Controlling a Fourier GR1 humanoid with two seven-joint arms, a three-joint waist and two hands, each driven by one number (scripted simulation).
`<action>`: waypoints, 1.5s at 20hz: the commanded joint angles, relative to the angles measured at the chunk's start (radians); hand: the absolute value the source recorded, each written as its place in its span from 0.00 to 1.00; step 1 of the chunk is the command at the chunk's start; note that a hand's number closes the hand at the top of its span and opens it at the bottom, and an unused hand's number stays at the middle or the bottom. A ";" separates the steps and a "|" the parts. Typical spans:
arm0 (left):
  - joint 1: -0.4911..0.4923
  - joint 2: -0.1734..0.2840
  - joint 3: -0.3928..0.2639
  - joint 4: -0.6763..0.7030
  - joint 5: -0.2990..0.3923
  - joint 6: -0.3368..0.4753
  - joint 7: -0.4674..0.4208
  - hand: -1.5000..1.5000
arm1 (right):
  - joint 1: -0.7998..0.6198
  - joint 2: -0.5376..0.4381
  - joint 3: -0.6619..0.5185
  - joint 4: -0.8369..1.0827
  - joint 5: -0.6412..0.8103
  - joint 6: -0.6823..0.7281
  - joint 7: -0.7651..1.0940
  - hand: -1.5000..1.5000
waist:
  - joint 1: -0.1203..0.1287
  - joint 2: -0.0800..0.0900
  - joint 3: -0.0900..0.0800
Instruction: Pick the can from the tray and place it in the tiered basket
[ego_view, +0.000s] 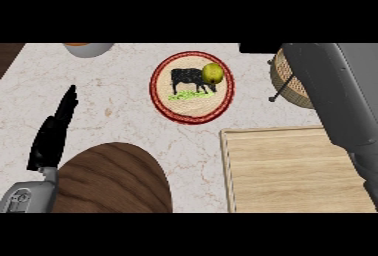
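The marble counter (111, 100) fills the view. On it at lower right lies the wooden tray (295, 172), a pale board with a raised rim; its visible surface is bare. The can cannot be seen anywhere in the view. At lower left sits a dark wooden round board (111, 180), cut by the lower edge.

The right forearm (336, 95) comes in from the right side and stretches up toward the top right, crossing over the tray's far corner. Its hand is hidden at the top edge, so I cannot tell how its fingers stand. Under this arm shows part of the wicker basket (289, 82) with a dark wire frame, just beyond the tray.

Near the top middle lies 1 red-rimmed plate (192, 87) with a cow picture; a yellow-green fruit (212, 73) rests on its upper right part.

The left hand (53, 132) stands at the left, fingers straight and close together, pointing up, holding nothing, resting.

A bowl (88, 49) shows at the top left edge.
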 joint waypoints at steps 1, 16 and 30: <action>-0.033 0.013 0.023 0.034 0.025 -0.031 -0.004 0.50 | -0.031 -0.045 0.035 0.110 0.089 0.034 -0.010 1.00 | 0.002 0.002 -0.001; 0.010 0.017 0.030 -0.018 0.007 -0.046 0.018 0.50 | 0.093 -0.184 -0.099 0.259 0.029 -0.023 -0.352 1.00 | 0.002 -0.001 0.001; -0.005 -0.042 -0.005 -0.040 -0.026 -0.008 0.062 0.50 | 0.169 -0.181 -0.312 0.348 -0.177 -0.006 -0.424 0.00 | -0.005 -0.002 0.001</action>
